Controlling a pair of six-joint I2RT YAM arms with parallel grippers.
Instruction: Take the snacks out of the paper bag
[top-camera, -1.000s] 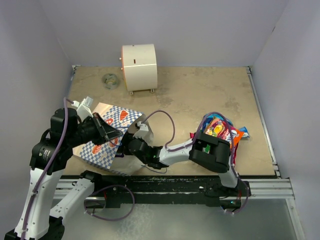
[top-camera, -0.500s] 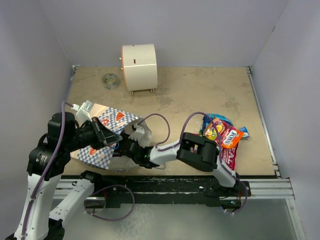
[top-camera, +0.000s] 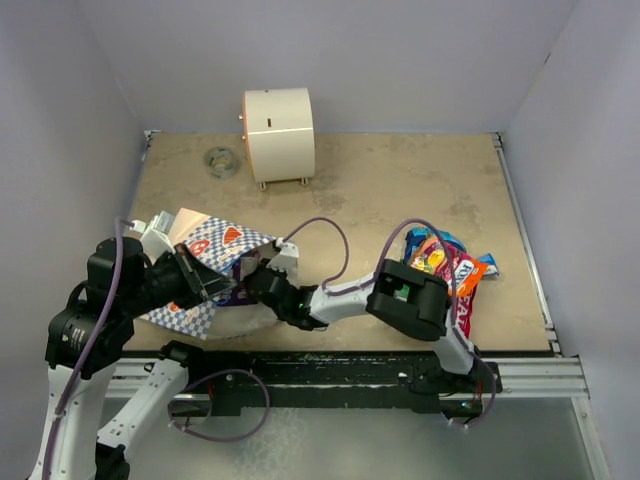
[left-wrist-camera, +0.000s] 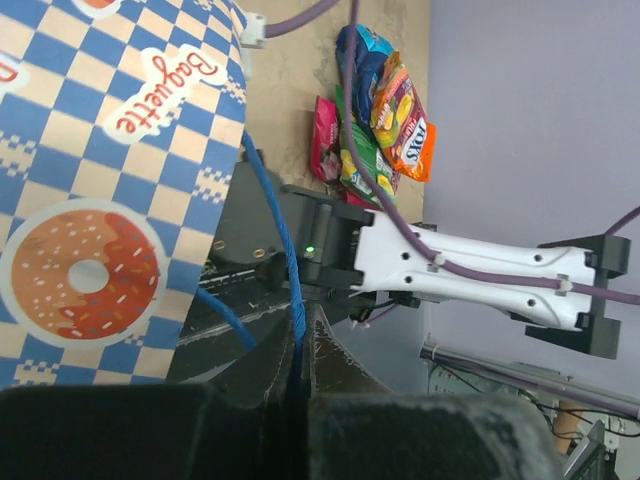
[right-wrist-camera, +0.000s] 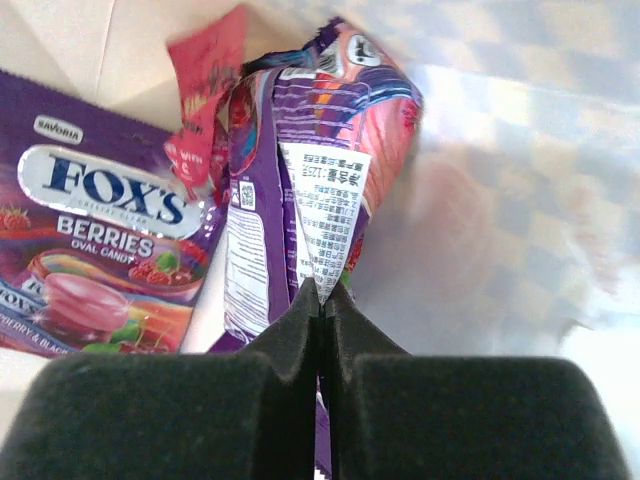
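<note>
The paper bag (top-camera: 205, 245), blue-and-white checkered with a doughnut print (left-wrist-camera: 90, 270), lies tilted on its side at the near left. My left gripper (left-wrist-camera: 298, 345) is shut on its thin blue cord handle (left-wrist-camera: 288, 280). My right gripper (right-wrist-camera: 321, 300) reaches into the bag's white inside (right-wrist-camera: 500, 200) and is shut on the crimped edge of a purple snack packet (right-wrist-camera: 300, 170). Beside that packet in the bag lie a purple Fox's Berries packet (right-wrist-camera: 90, 250) and a red packet (right-wrist-camera: 205, 110). Several snacks (top-camera: 445, 265) lie in a heap on the table at the right.
A cream cylindrical box (top-camera: 278, 133) stands at the back, with a small ring (top-camera: 219, 160) to its left. The right arm (top-camera: 345, 295) stretches leftward across the near edge, with purple cables looping over it. Grey walls close in three sides.
My right gripper has gone from open to shut, pinching the purple packet inside the bag. The left arm has drawn the bag slightly nearer, still holding the handle.
</note>
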